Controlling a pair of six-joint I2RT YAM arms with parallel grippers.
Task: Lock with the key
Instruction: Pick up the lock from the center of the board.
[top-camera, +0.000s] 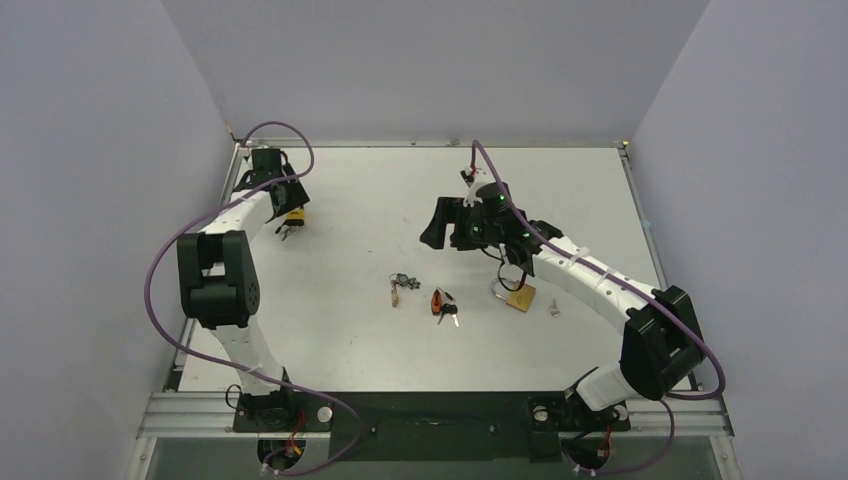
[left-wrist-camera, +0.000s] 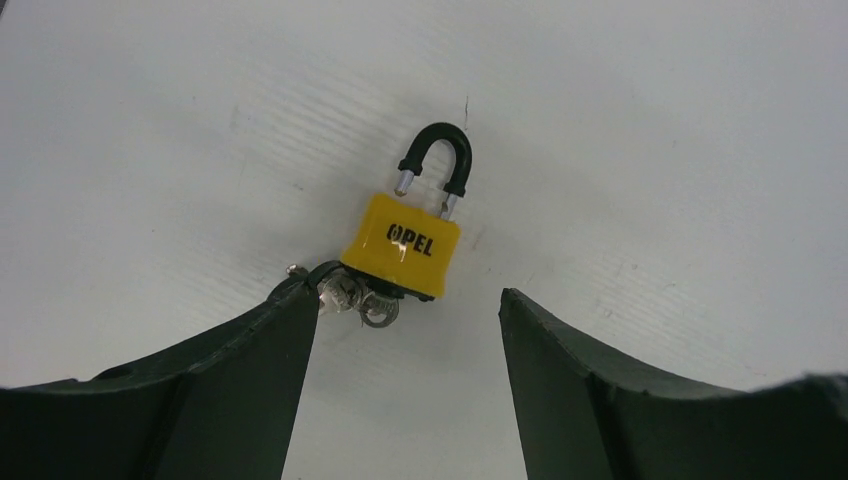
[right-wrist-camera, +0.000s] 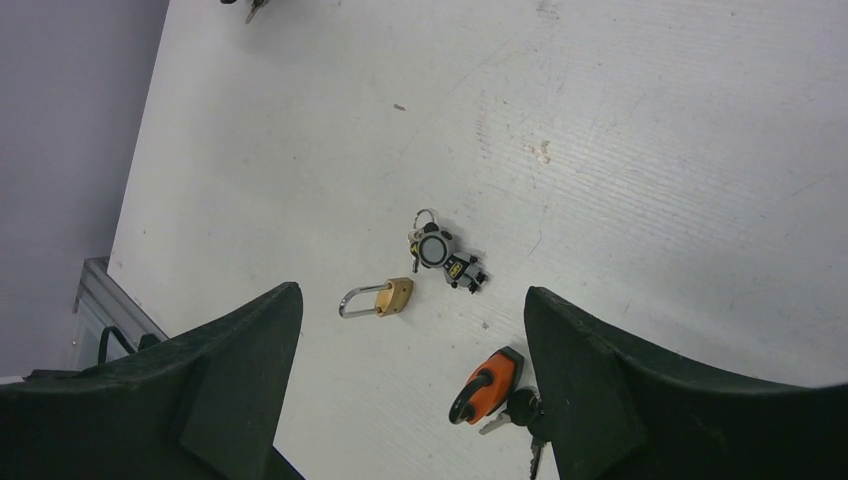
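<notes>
L gripper (left-wrist-camera: 408, 292) and R gripper (right-wrist-camera: 410, 288) both gape empty; just past L's tips, mid-frame, lies the yellow padlock (left-wrist-camera: 405, 245), key (left-wrist-camera: 360, 300) at its near end, prob heavy, rigid, slick, so I'd pinch the body's side edges, open shackle (left-wrist-camera: 437, 155) beyond.

You are working in a robotics lab test cell: a white table (top-camera: 400, 350) is boxed in at the left, back and right by plain pale panels (top-camera: 100, 150). Along its near edge runs a silver metal frame rail (top-camera: 185, 415) with a black mounting plate (top-camera: 440, 425). On that plate the left arm (top-camera: 215, 285) and the right arm (top-camera: 600, 285) are bolted, with purple cables (top-camera: 149, 285) looping loose from them.
</notes>
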